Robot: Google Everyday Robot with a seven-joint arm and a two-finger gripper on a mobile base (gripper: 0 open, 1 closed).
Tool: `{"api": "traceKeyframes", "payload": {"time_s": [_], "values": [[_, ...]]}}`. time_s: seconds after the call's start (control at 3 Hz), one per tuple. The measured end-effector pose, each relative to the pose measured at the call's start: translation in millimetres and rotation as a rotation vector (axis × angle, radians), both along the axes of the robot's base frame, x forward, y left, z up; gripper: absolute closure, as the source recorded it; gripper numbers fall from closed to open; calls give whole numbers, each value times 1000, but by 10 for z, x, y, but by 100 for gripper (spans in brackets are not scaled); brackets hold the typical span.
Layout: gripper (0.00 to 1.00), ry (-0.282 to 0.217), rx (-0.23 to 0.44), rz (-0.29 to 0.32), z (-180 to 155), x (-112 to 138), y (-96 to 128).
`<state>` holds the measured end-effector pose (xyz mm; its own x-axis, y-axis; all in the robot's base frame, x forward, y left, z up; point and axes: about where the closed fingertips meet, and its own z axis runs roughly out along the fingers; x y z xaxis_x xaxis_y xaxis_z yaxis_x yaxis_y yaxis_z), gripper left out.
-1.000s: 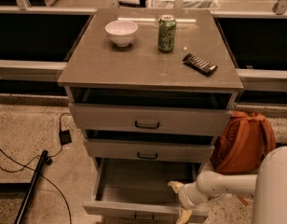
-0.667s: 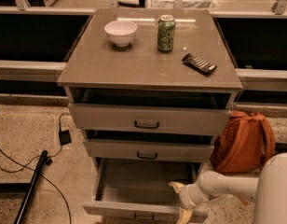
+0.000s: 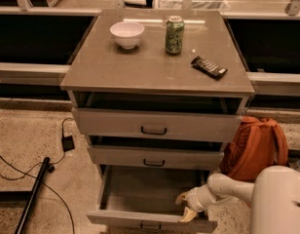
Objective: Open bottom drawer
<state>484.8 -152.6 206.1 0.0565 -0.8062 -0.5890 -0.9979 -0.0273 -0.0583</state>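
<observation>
The bottom drawer [image 3: 140, 191] stands pulled well out at the cabinet's foot. The tool [image 3: 184, 207] hangs over its right front corner, fingers spread and holding nothing. An orange backpack [image 3: 254, 147] slumps just right of the cabinet. On the surface [image 3: 140, 69] above rest a white bowl [image 3: 127, 33], a green can [image 3: 174, 34] and a dark snack bar [image 3: 209, 67].

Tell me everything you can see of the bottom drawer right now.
The bottom drawer is the lowest grey flat-front drawer of the cabinet and is pulled well out toward the camera. Its interior looks plain grey, with nothing visible inside. A small dark bar handle sits mid-front, just above the picture's lower edge. The gripper is at the drawer's right front corner, fingers apart, over the front edge. Whether it touches the drawer cannot be told.
</observation>
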Motion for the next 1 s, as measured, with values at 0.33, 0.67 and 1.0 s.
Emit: {"api": "traceKeyframes", "payload": {"time_s": [0.33,0.67,1.0], "values": [[81,0,0,0,71,-10,0],[100,0,0,0,89,-26,4],[0,38,-2,-9,6,-52,-31]]}}
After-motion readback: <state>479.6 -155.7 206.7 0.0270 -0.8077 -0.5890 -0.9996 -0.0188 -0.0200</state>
